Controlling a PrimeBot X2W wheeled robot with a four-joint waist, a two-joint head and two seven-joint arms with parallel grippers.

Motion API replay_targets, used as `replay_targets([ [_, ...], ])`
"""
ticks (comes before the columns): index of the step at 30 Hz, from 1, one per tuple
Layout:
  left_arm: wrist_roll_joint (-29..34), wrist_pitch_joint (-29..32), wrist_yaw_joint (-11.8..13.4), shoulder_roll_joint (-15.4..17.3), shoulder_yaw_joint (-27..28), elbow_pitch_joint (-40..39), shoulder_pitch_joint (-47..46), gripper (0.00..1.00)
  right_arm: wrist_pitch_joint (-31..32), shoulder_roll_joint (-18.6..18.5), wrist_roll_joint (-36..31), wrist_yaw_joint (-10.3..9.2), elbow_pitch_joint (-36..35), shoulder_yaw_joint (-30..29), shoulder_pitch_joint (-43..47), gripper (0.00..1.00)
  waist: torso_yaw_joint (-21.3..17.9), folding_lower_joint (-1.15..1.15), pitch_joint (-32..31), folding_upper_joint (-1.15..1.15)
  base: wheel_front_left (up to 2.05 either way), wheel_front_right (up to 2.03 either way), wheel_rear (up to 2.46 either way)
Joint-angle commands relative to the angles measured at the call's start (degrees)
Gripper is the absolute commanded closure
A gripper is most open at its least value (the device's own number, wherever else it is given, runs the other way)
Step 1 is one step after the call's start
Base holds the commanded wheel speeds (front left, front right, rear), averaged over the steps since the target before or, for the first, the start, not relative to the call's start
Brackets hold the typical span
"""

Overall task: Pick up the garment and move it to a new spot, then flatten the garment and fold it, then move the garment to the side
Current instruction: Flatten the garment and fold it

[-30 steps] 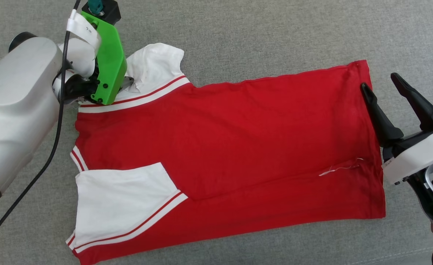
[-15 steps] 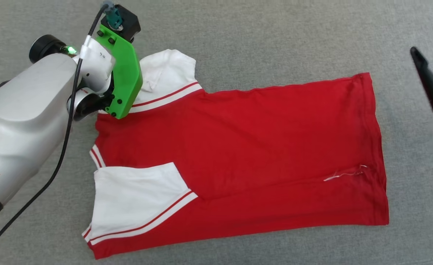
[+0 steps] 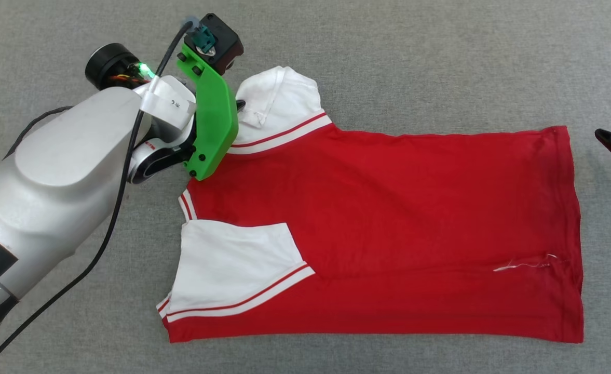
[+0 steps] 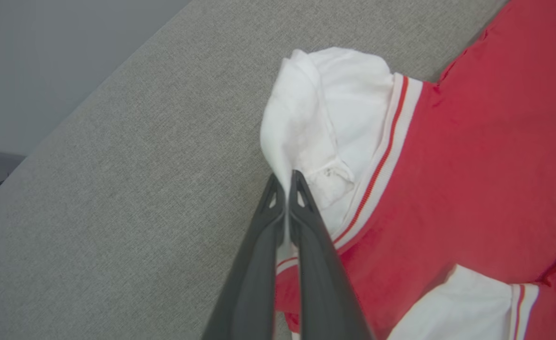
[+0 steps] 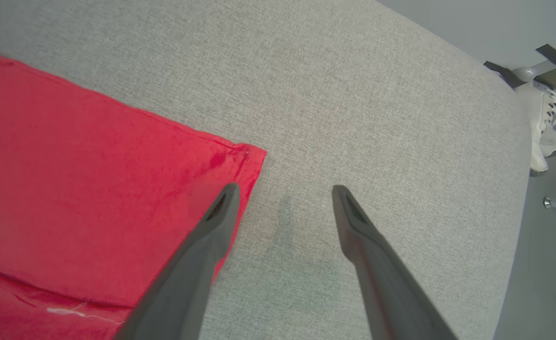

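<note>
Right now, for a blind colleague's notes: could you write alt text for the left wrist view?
The left gripper is shut on the crumpled white sleeve of the red garment, which lies on a grey fabric surface.

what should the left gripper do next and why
Probably lift the far sleeve a little and carry it over the red body. The left gripper is shut on that sleeve's edge, which sticks out bunched, while the near sleeve already lies folded across the garment.
</note>
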Motion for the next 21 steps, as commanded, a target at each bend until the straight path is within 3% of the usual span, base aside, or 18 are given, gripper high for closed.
replay_targets([
  [1,0.52,-0.54,-0.16,-0.57,0.03,-0.42,0.00,1.00,1.02,0.46,0.29,-0.04,1.84,0.88,-1.36,0.00,1.18,0.00,1.13,0.00,0.00,0.00,0.00],
  [10,2.20,-2.06,-0.16,-1.49,-0.06,-2.03,-2.26,1.00,0.10,5.21,-1.09,-0.04,12.38,6.33,-6.38,0.00,3.10,0.00,5.00,0.00,0.00,0.00,0.00],
  [18,2.59,-3.27,-0.16,-1.63,-0.13,-2.40,-2.79,1.00,-0.50,5.32,1.03,-0.04,17.01,13.95,-5.81,0.00,3.59,0.00,6.47,0.00,0.00,0.00,0.00],
  [19,2.52,-3.41,-0.16,-1.57,-0.13,-2.33,-2.65,1.00,-1.13,5.15,1.49,-0.04,17.06,14.34,-5.95,0.76,3.46,0.00,6.30,0.00,0.00,0.00,0.00],
  [20,2.47,-3.54,-0.16,-1.49,-0.14,-2.22,-2.47,1.00,-1.84,5.05,1.73,-0.04,17.20,14.42,-6.13,1.00,3.31,0.00,6.05,0.00,0.00,0.00,0.00],
  [21,2.43,-3.69,-0.16,-1.38,-0.14,-2.05,-2.19,1.00,-3.08,4.91,1.71,-0.04,17.27,14.48,-6.47,1.00,3.11,0.00,5.66,0.00,0.00,0.00,0.00],
])
